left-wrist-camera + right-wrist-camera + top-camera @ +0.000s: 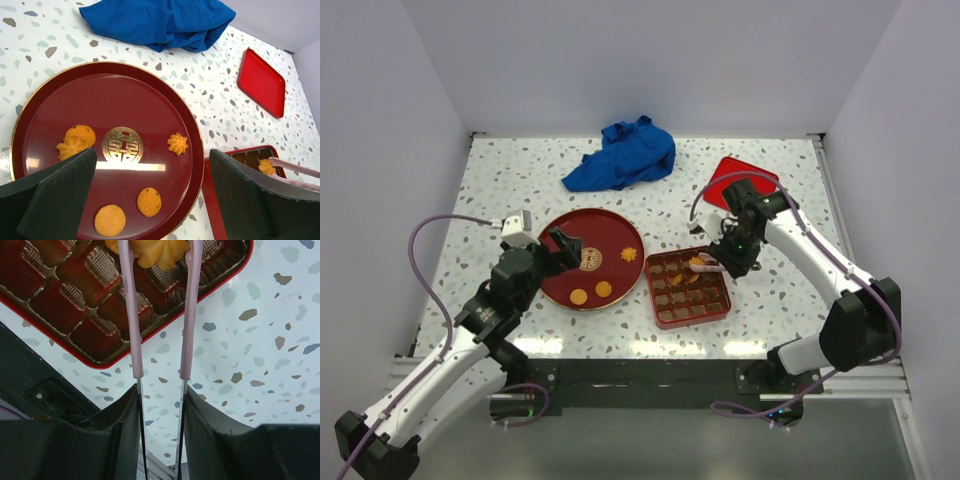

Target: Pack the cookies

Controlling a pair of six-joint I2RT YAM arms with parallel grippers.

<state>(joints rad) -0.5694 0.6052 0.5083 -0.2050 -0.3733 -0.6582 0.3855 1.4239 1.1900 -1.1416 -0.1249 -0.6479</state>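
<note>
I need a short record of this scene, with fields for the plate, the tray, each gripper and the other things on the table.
plate: dark red round plate, five cookies on it around a gold emblem
tray: red tray with compartments, a few cookies in it
left gripper: left gripper open above the plate, holding nothing
right gripper: right gripper shut on pink tongs; tongs pinch a flower-shaped cookie over the tray
other things: blue cloth; red lid behind the tray
</note>
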